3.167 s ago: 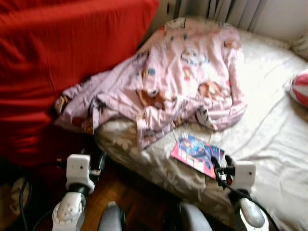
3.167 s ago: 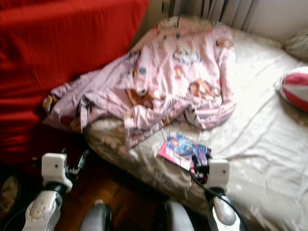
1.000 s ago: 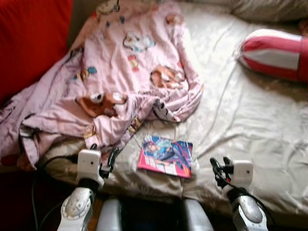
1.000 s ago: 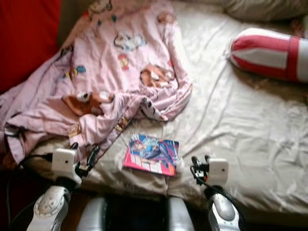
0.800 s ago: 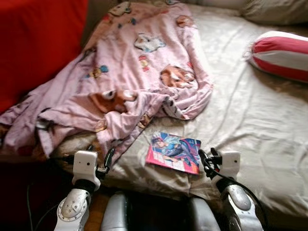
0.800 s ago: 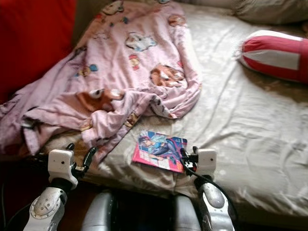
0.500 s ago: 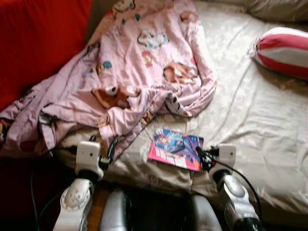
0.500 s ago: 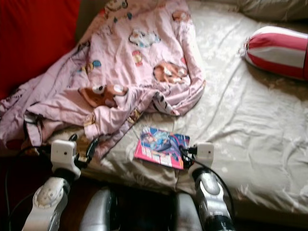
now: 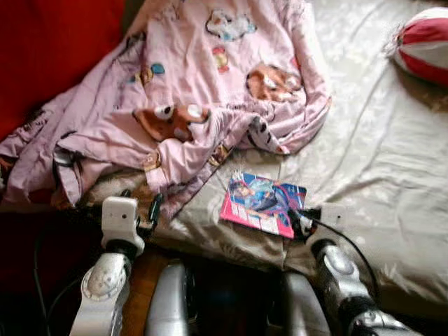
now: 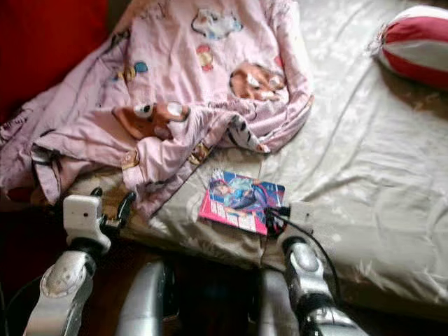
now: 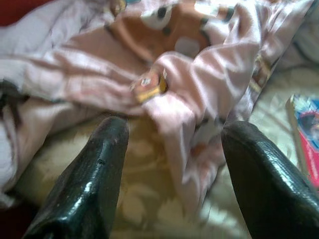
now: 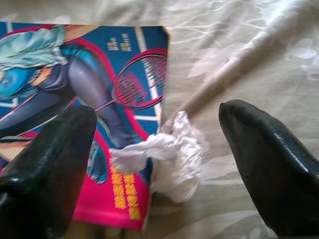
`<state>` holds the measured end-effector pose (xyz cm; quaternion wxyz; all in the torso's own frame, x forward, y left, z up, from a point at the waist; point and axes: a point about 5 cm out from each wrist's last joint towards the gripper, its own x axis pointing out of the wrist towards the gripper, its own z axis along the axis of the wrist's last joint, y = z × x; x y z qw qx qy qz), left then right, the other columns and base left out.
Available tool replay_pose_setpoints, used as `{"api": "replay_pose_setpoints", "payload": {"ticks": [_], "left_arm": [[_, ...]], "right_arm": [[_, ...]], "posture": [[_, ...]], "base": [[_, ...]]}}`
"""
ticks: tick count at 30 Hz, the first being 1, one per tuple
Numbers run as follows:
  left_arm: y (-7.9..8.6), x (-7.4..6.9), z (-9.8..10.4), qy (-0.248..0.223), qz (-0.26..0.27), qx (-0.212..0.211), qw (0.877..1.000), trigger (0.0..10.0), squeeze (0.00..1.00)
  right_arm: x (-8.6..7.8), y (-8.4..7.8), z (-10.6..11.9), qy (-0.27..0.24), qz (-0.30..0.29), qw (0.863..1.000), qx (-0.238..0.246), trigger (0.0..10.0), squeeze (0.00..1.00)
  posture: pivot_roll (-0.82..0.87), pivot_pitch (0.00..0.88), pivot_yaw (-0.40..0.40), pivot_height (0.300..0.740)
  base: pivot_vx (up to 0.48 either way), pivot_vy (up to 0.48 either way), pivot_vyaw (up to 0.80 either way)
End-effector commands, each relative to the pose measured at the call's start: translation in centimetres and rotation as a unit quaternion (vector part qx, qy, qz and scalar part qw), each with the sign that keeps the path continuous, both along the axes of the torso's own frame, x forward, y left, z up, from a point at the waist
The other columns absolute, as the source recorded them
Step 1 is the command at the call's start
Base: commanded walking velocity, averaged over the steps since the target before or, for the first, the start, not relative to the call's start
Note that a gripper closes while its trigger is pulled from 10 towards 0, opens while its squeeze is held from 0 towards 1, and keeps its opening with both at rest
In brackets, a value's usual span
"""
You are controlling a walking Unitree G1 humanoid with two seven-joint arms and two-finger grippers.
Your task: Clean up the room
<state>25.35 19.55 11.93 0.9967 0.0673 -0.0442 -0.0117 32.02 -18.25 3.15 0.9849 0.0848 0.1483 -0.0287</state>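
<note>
A magazine (image 9: pixel 262 203) with a pink and blue cover lies flat on the cream bedsheet (image 9: pixel 378 175) near the bed's front edge. My right gripper (image 9: pixel 297 218) is open at its near right corner. In the right wrist view the fingers (image 12: pixel 269 164) straddle that magazine (image 12: pixel 75 89) corner and a crumpled bit of clear plastic (image 12: pixel 159 154) beside it. A rumpled pink cartoon blanket (image 9: pixel 210 91) covers the bed's left half and hangs over the edge. My left gripper (image 9: pixel 142 203) is open just before the hanging hem of the blanket (image 11: pixel 189 74), holding nothing.
A red and white striped bolster (image 9: pixel 423 45) lies at the far right of the bed. A red cover (image 9: pixel 49 49) rises on the left. A tan ridge (image 12: pixel 239 64) runs from the plastic across the sheet. Dark floor shows below the bed edge.
My right gripper has come down at the magazine's near right corner. The view has shifted with the head. The left gripper has moved too, mostly level.
</note>
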Motion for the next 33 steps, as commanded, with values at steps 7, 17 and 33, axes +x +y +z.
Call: {"api": "replay_pose_setpoints", "payload": {"ticks": [7,17,33], "left_arm": [[0.9,-1.6,-0.6,0.030,0.011,0.005,0.999,10.0,0.00],[1.0,-2.1,-0.4,0.036,0.012,0.015,0.999,10.0,0.00],[1.2,-2.2,-0.1,0.041,0.007,0.034,0.999,10.0,0.00]], "right_arm": [[-0.4,-0.5,-0.6,0.012,-0.027,0.999,0.015,10.0,0.00],[-0.4,-0.5,-0.8,0.025,-0.040,0.999,0.028,10.0,0.00],[0.1,-0.5,-0.4,0.025,-0.057,0.996,0.061,0.7,0.00]], "posture": [[0.22,0.408,0.002,0.622],[0.24,0.405,0.011,0.622],[0.27,0.415,0.033,0.622]], "base": [[0.000,0.000,0.00],[0.000,0.000,0.00],[0.000,0.000,0.00]]}}
